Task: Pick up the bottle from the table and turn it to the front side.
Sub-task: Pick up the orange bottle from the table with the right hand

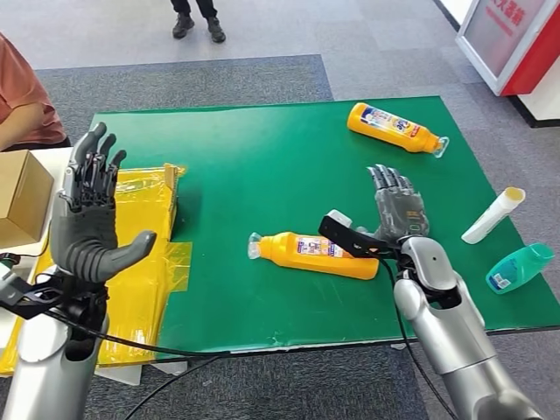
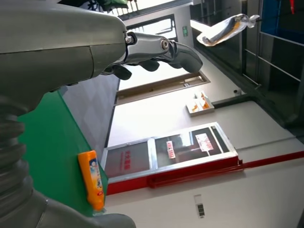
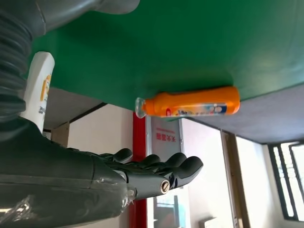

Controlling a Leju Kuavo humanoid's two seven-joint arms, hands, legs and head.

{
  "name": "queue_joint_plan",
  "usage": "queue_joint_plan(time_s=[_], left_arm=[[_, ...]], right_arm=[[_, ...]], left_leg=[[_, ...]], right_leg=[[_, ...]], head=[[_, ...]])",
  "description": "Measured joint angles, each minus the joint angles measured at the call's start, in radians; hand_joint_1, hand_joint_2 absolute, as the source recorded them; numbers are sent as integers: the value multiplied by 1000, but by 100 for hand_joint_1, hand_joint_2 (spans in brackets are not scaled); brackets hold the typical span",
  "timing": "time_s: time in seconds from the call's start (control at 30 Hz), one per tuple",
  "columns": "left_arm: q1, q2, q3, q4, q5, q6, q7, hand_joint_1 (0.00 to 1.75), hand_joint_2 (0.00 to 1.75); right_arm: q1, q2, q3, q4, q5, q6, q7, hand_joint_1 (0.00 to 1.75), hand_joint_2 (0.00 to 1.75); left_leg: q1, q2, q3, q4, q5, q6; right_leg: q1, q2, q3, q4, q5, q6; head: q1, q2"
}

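An orange bottle (image 1: 316, 255) with a clear cap lies on its side near the front middle of the green table mat (image 1: 264, 175), cap toward the left. My right hand (image 1: 396, 206) hovers just right of its base, fingers stretched flat and holding nothing. A second orange bottle (image 1: 395, 128) (image 2: 92, 179) (image 3: 188, 104) lies at the mat's far right. My left hand (image 1: 93, 210) is raised over the yellow plastic at the left, fingers spread, palm bare.
A white tube (image 1: 493, 215) (image 3: 37, 90) and a teal bottle (image 1: 519, 267) lie at the mat's right edge. Yellow plastic wrap (image 1: 149, 254) and a cardboard box (image 1: 20, 199) sit at the left. One person (image 1: 23, 96) sits at far left, another (image 1: 196, 17) stands beyond the table.
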Motion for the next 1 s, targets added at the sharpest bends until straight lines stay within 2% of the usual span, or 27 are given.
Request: queue_joint_plan(time_s=[0.27, 0.4, 0.5, 0.6, 0.73, 1.0], left_arm=[[-104, -1, -30, 52, 9, 14, 40, 0, 175], [-121, 0, -39, 64, 9, 24, 49, 0, 175], [-118, 2, -39, 67, 9, 29, 49, 0, 175], [-111, 6, -39, 68, 8, 34, 47, 0, 175], [-94, 15, -35, 68, 0, 37, 37, 0, 175], [-80, 22, -23, 68, -4, 37, 30, 0, 175]], right_arm=[[-60, 47, 77, 195, -14, 31, -11, 0, 175], [-61, 56, 97, 216, -41, 3, -18, 0, 175], [-59, 53, 102, 191, -71, 19, -23, 0, 175], [-59, 33, 104, 147, -113, 58, -29, 0, 175], [-59, -22, 110, 74, -170, 113, -44, 0, 175], [-60, -96, 122, -13, -216, 166, -57, 0, 175]], left_leg=[[0, 0, 0, 0, 0, 0], [0, 0, 0, 0, 0, 0], [0, 0, -1, 0, 0, 0], [0, 0, -1, 0, -1, 0], [0, 0, -1, 0, -1, 0], [0, 0, -1, 0, -1, 0]], right_leg=[[0, 0, 0, 0, 0, 0], [0, 0, -1, 0, 0, 0], [0, 0, -1, 0, -1, 0], [0, 0, -1, 0, -1, 1], [-1, 0, 0, 0, -1, 1], [0, 0, -1, 0, 0, 0]], head=[[0, 0], [0, 0], [0, 0], [0, 0], [0, 0], [0, 0]])
